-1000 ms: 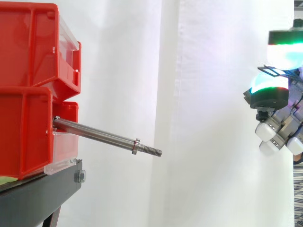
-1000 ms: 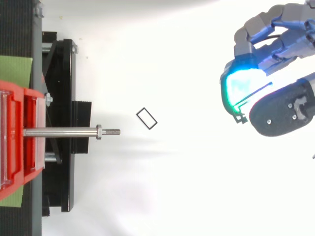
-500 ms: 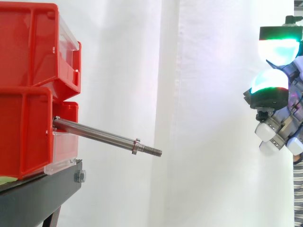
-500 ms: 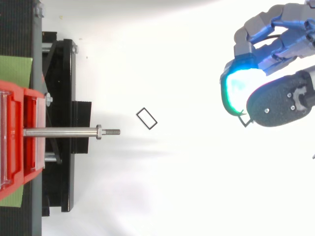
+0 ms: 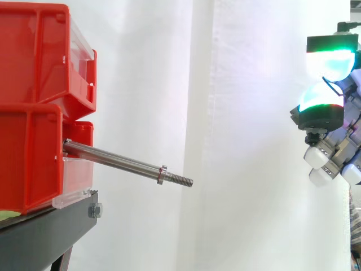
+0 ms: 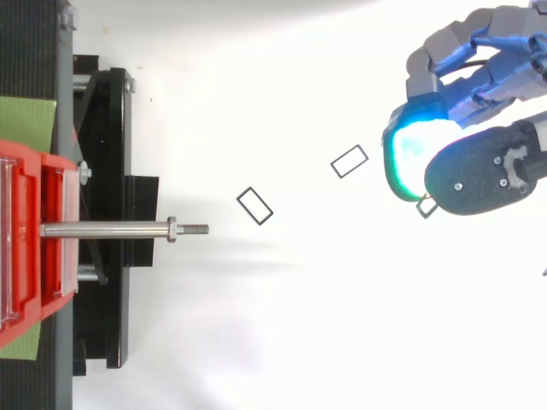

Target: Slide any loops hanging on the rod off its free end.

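The steel rod [image 5: 118,162] sticks out from the red bins [image 5: 34,107] toward the right, and nothing hangs on it; its threaded free end [image 6: 198,229] is bare. Two thin black rectangular loops lie on the white floor: one [image 6: 255,206] near the rod's tip, another [image 6: 349,161] farther right. My hand [image 6: 479,171] hovers far right of the rod, level with the bins' upper half. Its glowing pads [image 5: 330,59] are close together. A corner of a third thin loop [image 6: 425,207] pokes out from under them, pinched.
The bins sit on a black stand [image 6: 107,213] at the left, with a green mat [image 6: 26,124] beneath. A white curtain [image 5: 248,135] hangs behind. Wide open room lies between the rod's end and my hand.
A second loop has appeared on the floor left of my hand. The thumb has shifted slightly over the glowing pad. The rod and the first loop have not moved.
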Available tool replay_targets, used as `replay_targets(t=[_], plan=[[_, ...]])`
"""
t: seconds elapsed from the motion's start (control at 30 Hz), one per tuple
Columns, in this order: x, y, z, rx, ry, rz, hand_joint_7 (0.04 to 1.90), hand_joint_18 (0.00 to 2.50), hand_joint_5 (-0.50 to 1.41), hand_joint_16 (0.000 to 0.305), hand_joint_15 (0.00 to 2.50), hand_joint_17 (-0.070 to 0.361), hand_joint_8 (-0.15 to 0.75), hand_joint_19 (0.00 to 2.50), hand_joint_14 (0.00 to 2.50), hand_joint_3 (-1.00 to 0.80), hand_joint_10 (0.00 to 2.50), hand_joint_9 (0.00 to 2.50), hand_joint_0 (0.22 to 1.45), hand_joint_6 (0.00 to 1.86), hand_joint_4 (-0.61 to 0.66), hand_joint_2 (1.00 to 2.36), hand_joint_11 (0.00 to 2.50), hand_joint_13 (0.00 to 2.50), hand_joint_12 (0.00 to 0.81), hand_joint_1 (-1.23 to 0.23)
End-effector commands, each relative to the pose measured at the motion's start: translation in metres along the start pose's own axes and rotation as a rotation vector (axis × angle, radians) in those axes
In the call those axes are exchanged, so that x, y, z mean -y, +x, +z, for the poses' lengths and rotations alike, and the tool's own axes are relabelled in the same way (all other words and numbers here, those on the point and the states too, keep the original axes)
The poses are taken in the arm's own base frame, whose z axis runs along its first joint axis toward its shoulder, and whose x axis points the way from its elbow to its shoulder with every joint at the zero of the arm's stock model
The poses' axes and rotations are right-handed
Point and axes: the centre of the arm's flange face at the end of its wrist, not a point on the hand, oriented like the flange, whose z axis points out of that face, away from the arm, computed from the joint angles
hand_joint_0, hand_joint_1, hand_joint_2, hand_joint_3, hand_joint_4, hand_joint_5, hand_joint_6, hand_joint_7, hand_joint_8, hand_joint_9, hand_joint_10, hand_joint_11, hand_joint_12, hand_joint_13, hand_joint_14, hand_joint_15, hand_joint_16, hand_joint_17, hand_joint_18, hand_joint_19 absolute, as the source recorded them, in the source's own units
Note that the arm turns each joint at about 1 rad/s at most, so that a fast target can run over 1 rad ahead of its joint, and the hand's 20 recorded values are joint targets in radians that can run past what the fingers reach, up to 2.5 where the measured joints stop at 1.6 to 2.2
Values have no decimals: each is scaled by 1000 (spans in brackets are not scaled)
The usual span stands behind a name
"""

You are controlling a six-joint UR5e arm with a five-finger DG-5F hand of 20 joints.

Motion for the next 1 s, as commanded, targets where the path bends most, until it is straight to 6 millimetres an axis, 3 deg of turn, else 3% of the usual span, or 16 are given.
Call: replay_targets(t=[0.0, 0.5, 0.97], plan=[[-1, 0, 0, 0, -1, 1, 1198, 409, -176, 30, 13, 67, 200, 263, 0, -365, 2, 540, 630, 792, 104, 1013, 90, 427, 222, -685], [5, 2, -5, 4, 51, 203, 1264, 543, -160, 34, 17, 76, 254, 260, 0, -125, 5, 683, 596, 857, 84, 1024, 139, 517, 256, -679], [6, 2, -7, 5, 66, 210, 1336, 569, -171, 35, 49, 78, 247, 264, 0, -95, 7, 702, 632, 878, 8, 1021, 212, 546, 266, -749]])
